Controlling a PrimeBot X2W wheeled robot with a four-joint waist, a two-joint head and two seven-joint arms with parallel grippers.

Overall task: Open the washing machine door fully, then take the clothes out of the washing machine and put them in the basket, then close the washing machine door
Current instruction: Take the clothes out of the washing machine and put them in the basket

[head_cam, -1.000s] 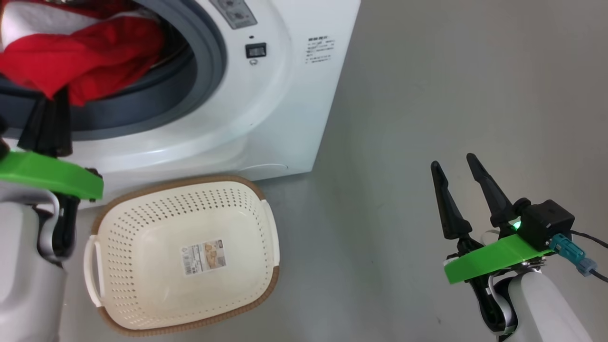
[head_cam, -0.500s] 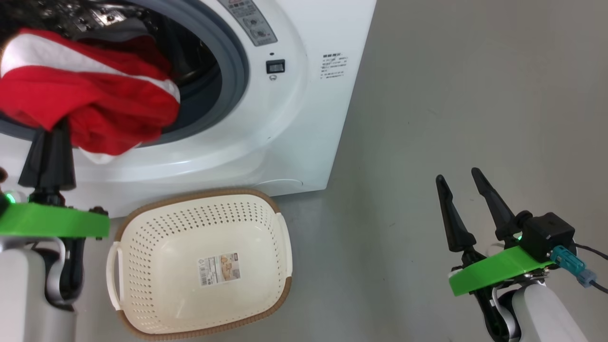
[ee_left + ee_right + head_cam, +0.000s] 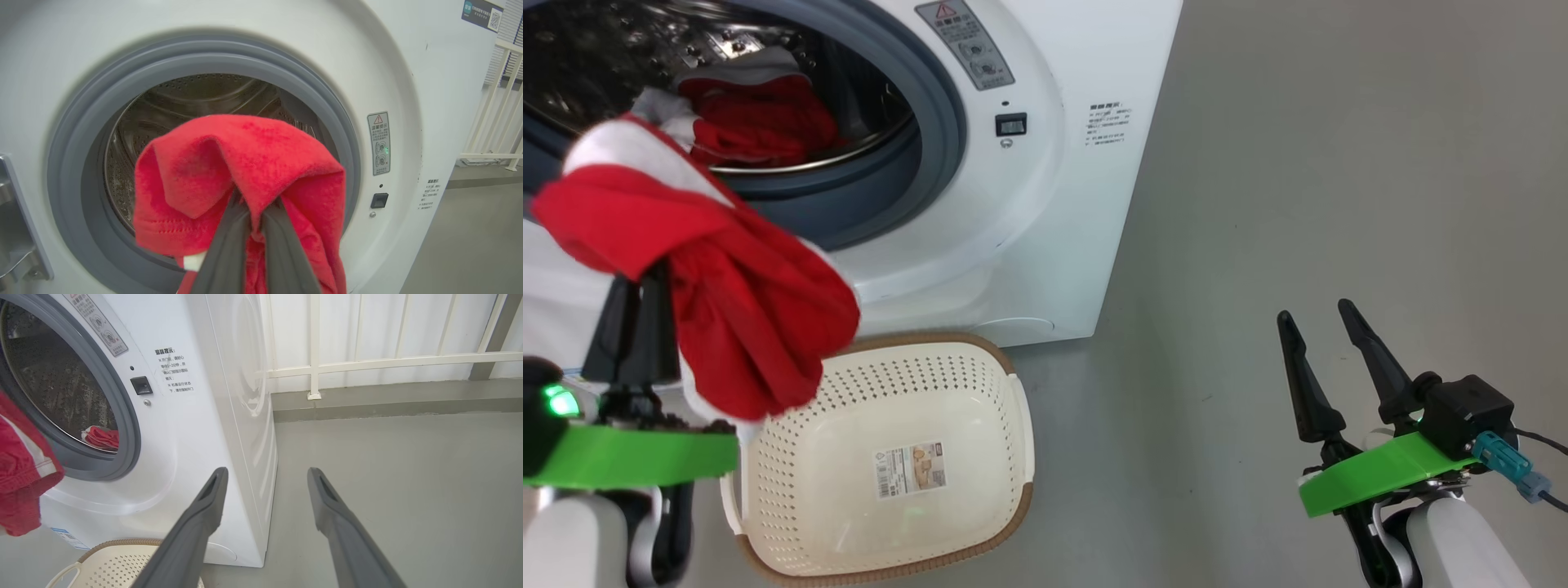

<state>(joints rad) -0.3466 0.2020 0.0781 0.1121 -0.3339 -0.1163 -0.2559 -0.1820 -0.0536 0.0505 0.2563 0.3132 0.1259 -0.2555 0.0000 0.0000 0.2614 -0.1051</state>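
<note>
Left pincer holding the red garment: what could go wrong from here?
1. Left pincer pinches only a fold of the red garment; it might slip early.
2. It hangs by the basket rim, not over the middle; released here, it may land partly on the floor.
3. Second garment lies in the drum; easy to miss.

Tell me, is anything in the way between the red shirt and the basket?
No, nothing visible. The red garment hangs from the left claw by the basket and its left corner. The basket is open on top, with only a paper label inside.
</note>
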